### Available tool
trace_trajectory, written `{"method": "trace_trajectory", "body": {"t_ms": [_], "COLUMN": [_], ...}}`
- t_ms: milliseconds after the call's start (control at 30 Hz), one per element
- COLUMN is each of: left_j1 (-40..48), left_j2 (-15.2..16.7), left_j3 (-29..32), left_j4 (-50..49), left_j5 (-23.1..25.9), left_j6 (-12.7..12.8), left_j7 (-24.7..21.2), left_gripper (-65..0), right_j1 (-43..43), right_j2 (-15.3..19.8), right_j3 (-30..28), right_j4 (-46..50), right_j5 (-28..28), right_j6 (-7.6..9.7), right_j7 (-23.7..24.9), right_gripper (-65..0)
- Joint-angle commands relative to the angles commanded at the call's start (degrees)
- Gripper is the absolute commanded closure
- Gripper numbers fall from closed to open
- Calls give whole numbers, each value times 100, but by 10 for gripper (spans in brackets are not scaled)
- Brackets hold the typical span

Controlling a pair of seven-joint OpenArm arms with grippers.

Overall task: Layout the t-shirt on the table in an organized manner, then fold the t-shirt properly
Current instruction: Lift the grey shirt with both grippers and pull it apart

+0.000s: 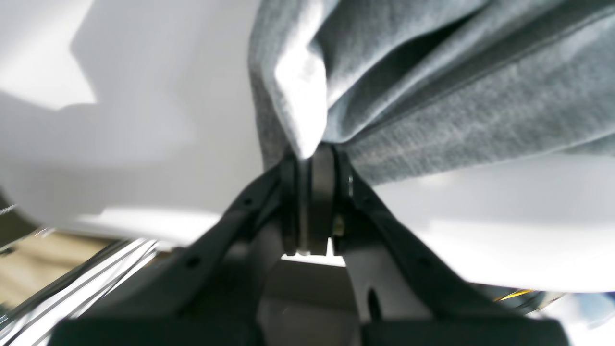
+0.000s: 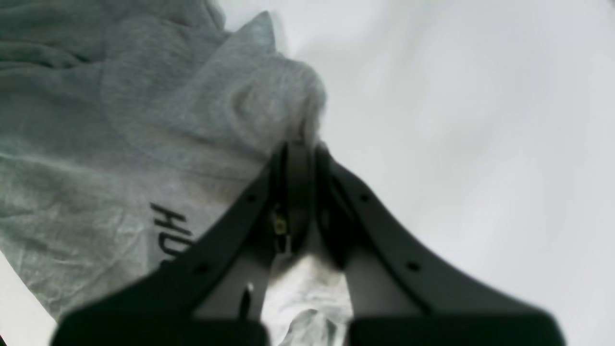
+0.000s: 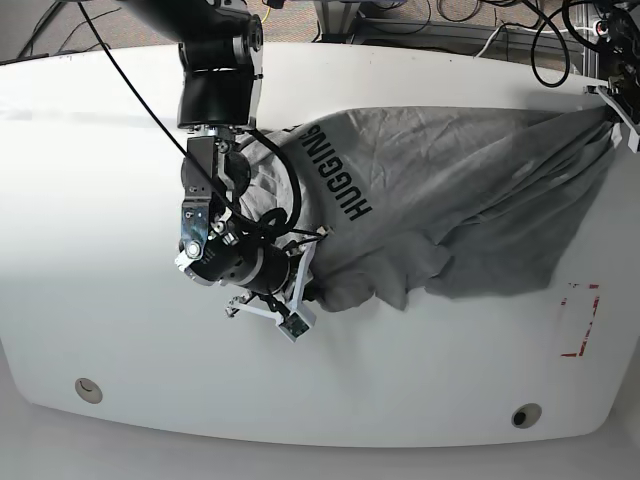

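While both grippers had cloth pinched — left gripper (image 1: 312, 192) at the shirt's far-right end, right gripper (image 2: 303, 192) at its opposite edge — the grey HUGGING t-shirt (image 3: 410, 170) lay stretched between them across the white tabletop (image 3: 140, 350), long axis arm to arm, wrinkled.

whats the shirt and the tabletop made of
The t-shirt looks like matte, soft knit fabric, possibly cotton: it drapes in loose folds and shows heathered grey flecks up close. The table has a smooth, glossy white top with soft reflections, perhaps laminate or painted board; the core isn't visible.
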Motion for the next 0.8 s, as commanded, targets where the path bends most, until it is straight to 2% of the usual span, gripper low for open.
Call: {"method": "trace_trajectory", "body": {"t_ms": [133, 333, 467, 533, 800], "left_j1": [-281, -1371, -2277, -2752, -4387], "left_j2": [0, -9, -35, -220, -343], "left_j3": [35, 53, 237, 457, 1002], "left_j4": [818, 1776, 1916, 1925, 1908], "left_j5": [0, 0, 18, 18, 26], "left_j6": [0, 0, 0, 0, 0], "left_j7": [255, 1248, 1705, 1916, 2312], "left_gripper": [0, 0, 0, 0, 0], "right_j1": [114, 510, 853, 1081, 2022], "right_j2": [70, 220, 334, 413, 703], "right_j3": [-9, 0, 9, 9, 9], "right_j4": [158, 308, 273, 255, -44], "right_j5": [0, 0, 0, 0, 9], "right_j6": [0, 0, 0, 0, 0], "right_j7": [-9, -9, -9, -9, -18], "right_gripper": [0, 0, 0, 0, 0]}}
